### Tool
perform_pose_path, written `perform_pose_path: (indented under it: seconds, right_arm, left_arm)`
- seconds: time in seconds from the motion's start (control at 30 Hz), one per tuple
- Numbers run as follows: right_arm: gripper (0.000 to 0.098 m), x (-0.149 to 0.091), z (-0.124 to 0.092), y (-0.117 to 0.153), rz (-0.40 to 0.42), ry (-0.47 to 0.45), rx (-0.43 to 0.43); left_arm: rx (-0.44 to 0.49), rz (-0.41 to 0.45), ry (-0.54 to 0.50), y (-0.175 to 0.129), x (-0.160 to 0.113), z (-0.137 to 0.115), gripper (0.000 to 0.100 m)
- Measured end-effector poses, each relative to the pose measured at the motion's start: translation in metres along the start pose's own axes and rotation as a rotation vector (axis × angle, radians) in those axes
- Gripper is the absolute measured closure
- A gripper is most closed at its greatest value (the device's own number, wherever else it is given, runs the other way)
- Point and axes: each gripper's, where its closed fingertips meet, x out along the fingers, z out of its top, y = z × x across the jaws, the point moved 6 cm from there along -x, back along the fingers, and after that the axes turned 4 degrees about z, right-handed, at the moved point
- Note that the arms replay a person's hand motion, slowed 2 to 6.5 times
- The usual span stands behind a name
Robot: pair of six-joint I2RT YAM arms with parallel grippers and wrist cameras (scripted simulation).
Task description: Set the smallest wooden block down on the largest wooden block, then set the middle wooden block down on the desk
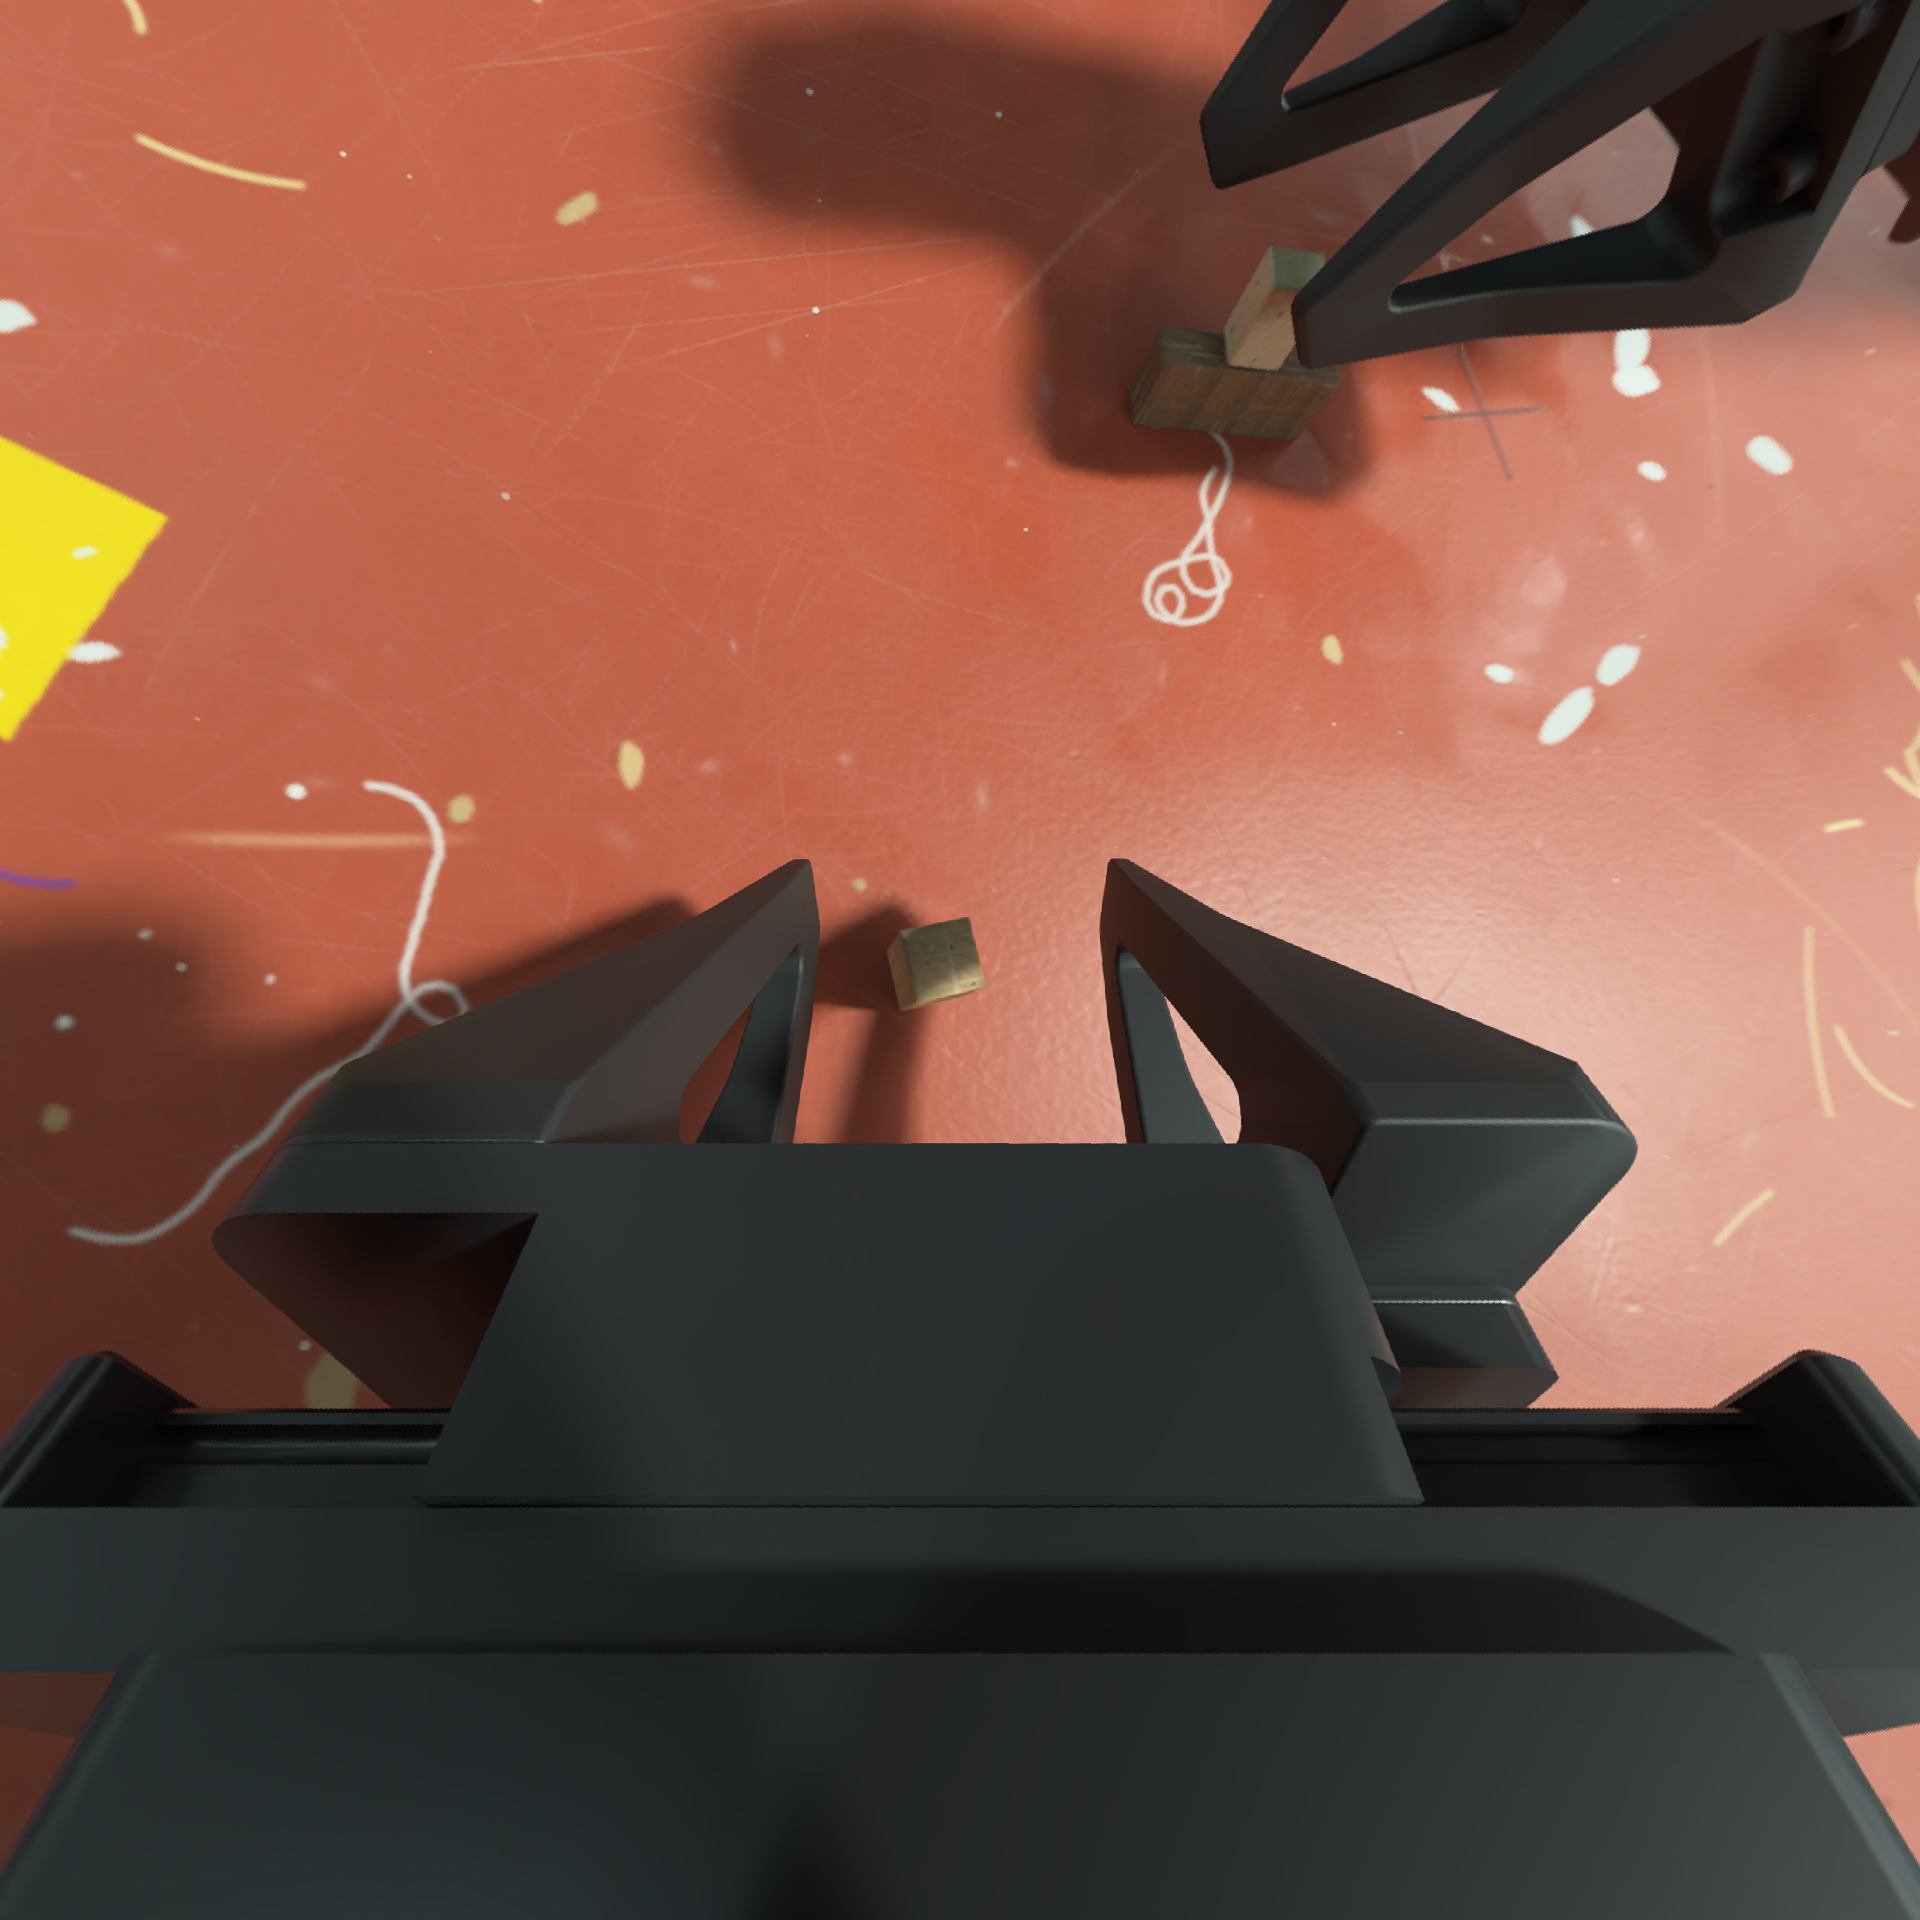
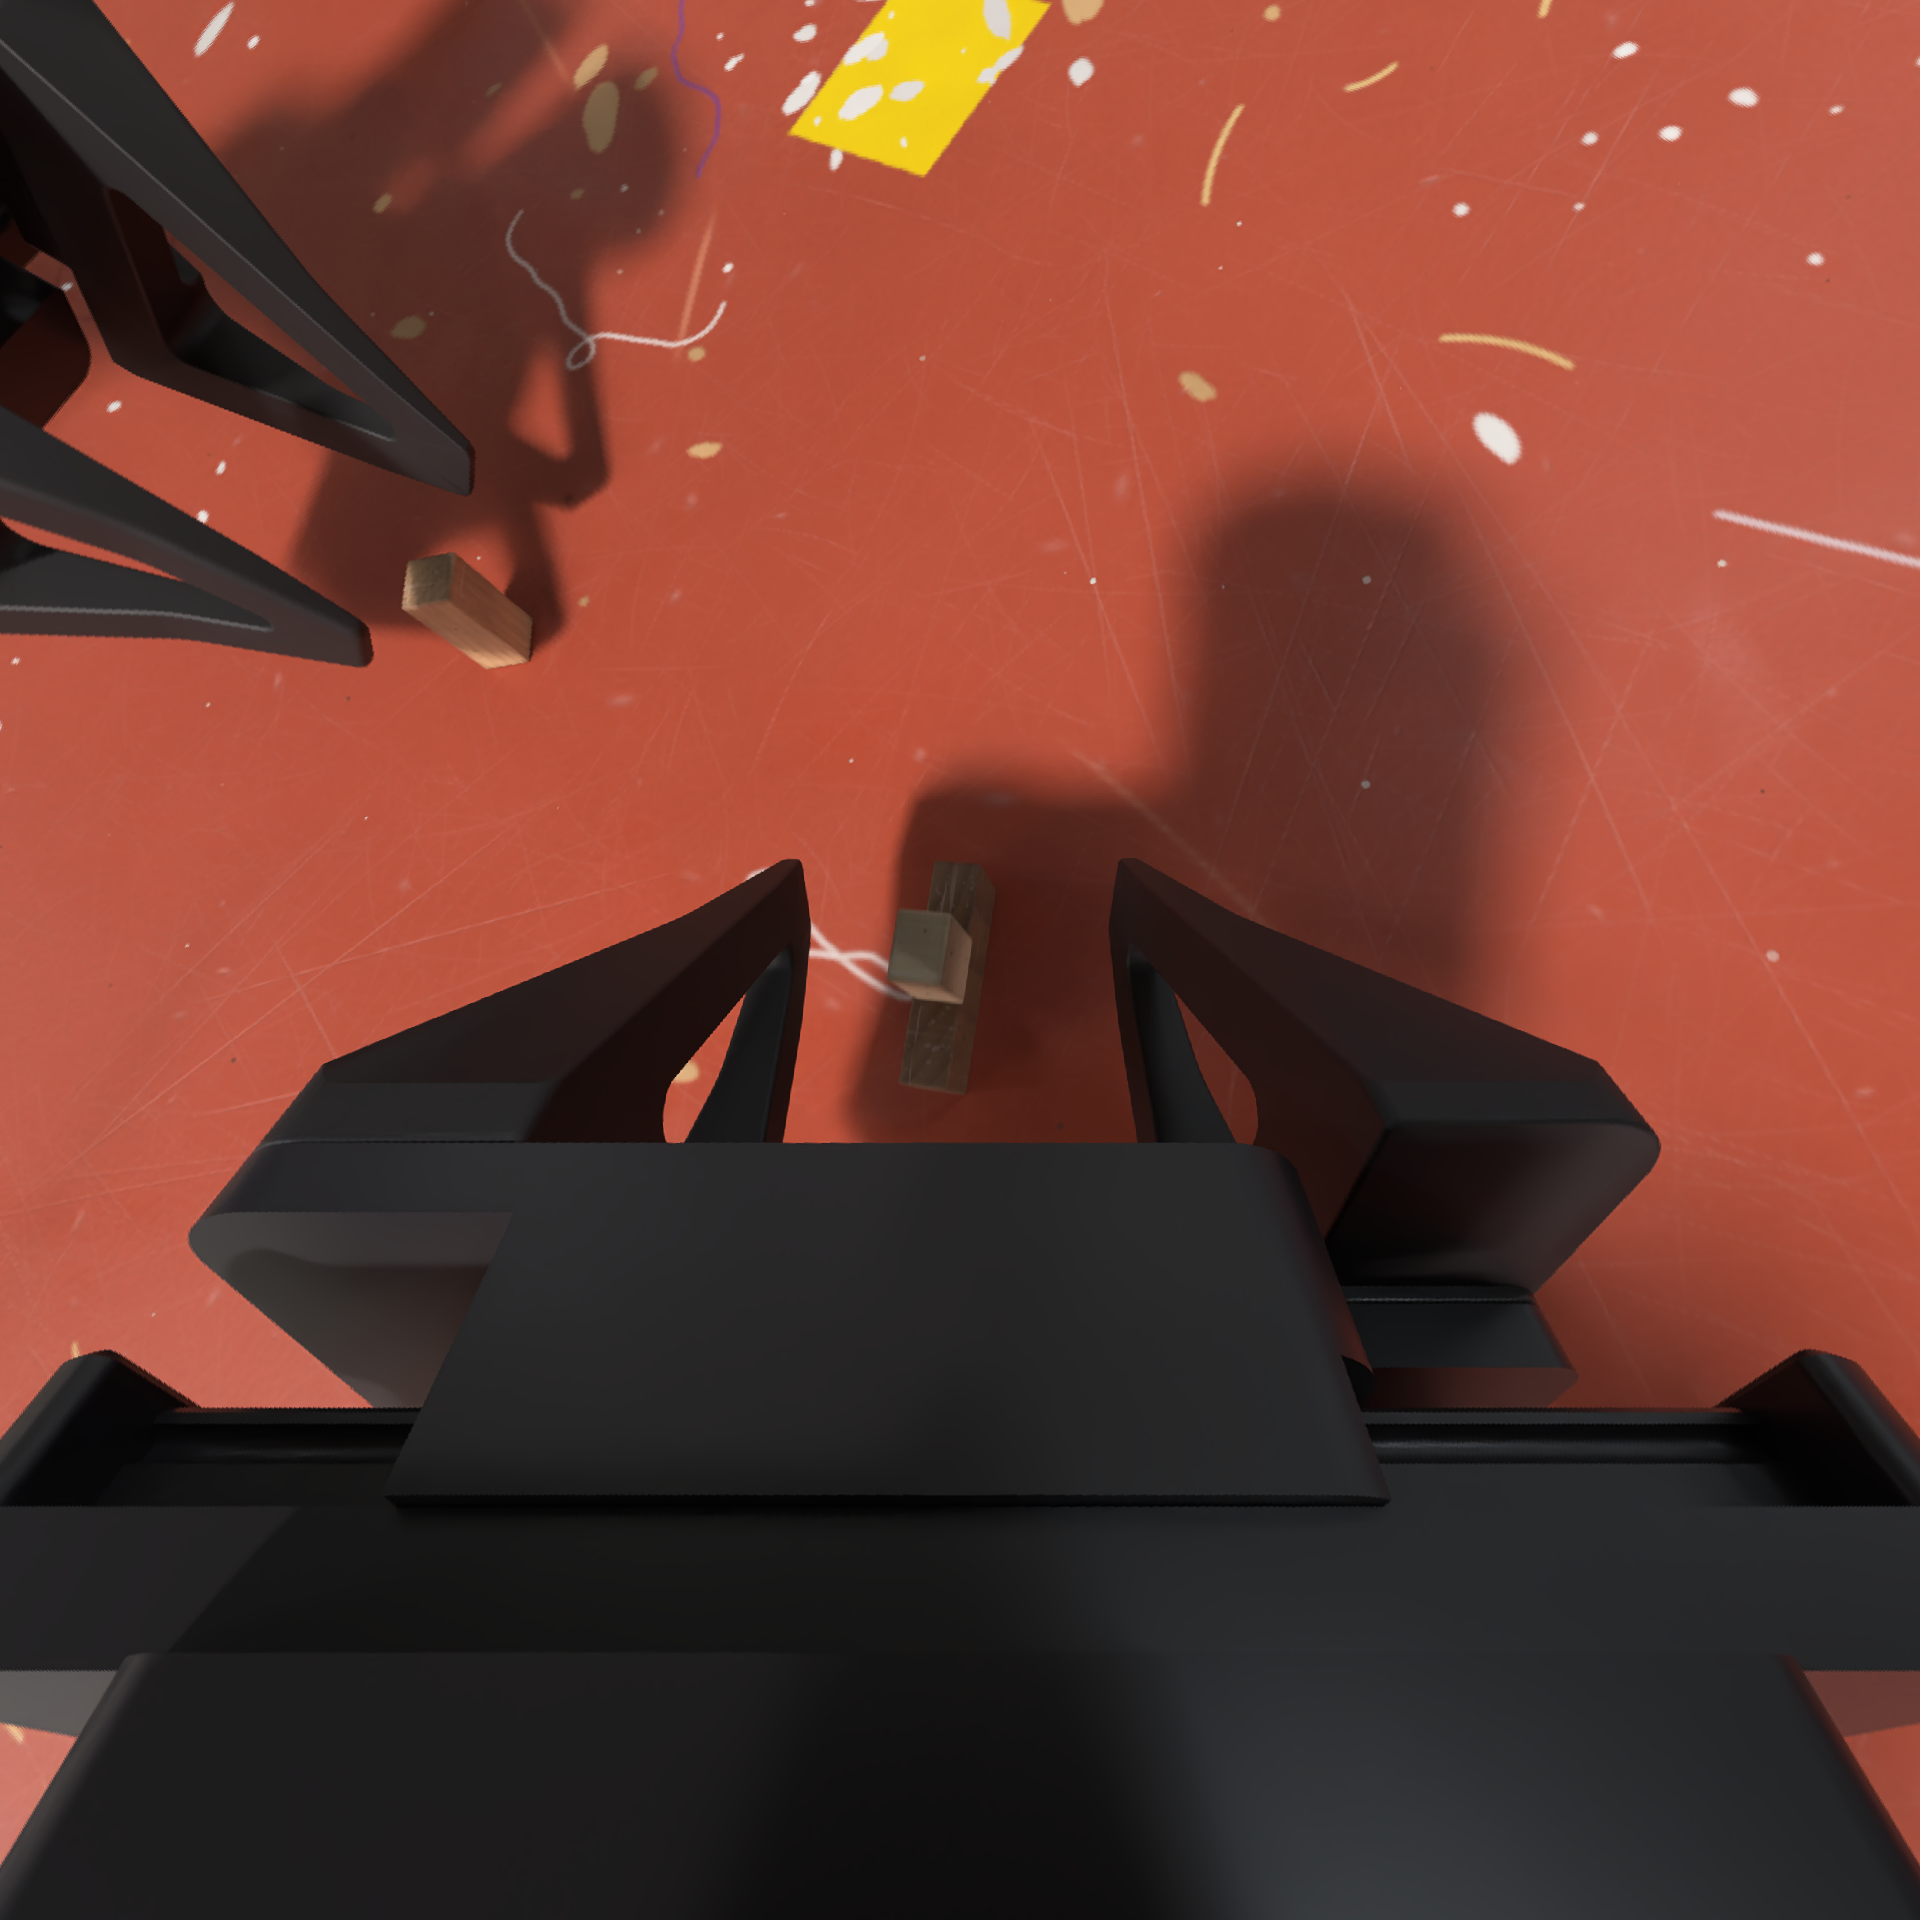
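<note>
The left gripper (image 1: 961, 873) is hanging over the red desk (image 1: 623, 520) with its jaws standing wide apart and nothing between them. In its wrist view, a pale wooden block (image 1: 935, 961) is sitting on the desk straight below the gap, nearer the nine o'clock finger but clear of both, and throwing a short shadow toward nine o'clock. From the right wrist view this same block (image 2: 468, 613) is showing at ten o'clock, just beside the left gripper's fingertips, with its long side in sight.

The right gripper (image 2: 961, 873) is also spreading its jaws wide, gripping nothing. Down in the gap between its fingers the largest wooden block (image 2: 940, 1049), a dark slab, is standing on its long narrow edge on the desk with its length running from twelve to six o'clock. A second pale block (image 2: 925, 951) is resting on top of that slab, toward its twelve o'clock half, well clear of both fingers. In the left wrist view this stack is sitting at about one o'clock, the second pale block standing upright on the dark slab (image 1: 1226, 400) beneath the right gripper's tips.

I cannot tell which of the two pale blocks is the smaller.

Farther out, a white squiggle (image 1: 1195, 582) is trailing from the slab toward six o'clock, and a yellow patch (image 1: 52, 582) is lying at nine o'clock on the speckled, scratched desk.
</note>
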Motion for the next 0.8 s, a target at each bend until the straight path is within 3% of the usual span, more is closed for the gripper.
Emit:
perform_pose_path:
  seconds: [0.27,0.53,0.8]
  right_arm:
    - [0.0513,0.008,0.004,0.008,0.015,0.013,-0.032]
    - [0.0511,0.004,0.005,0.022,-0.036,0.013,-0.121]
    - [0.0497,0.005,0.001,0.024,-0.042,0.031,-0.127]
  left_arm:
    - [0.092,0.07,0.016,-0.008,0.009,0.003,0.052]
    - [0.116,0.076,0.004,-0.017,0.004,0.002,0.056]
    - [0.116,0.088,0.016,-0.018,0.003,-0.001,0.054]
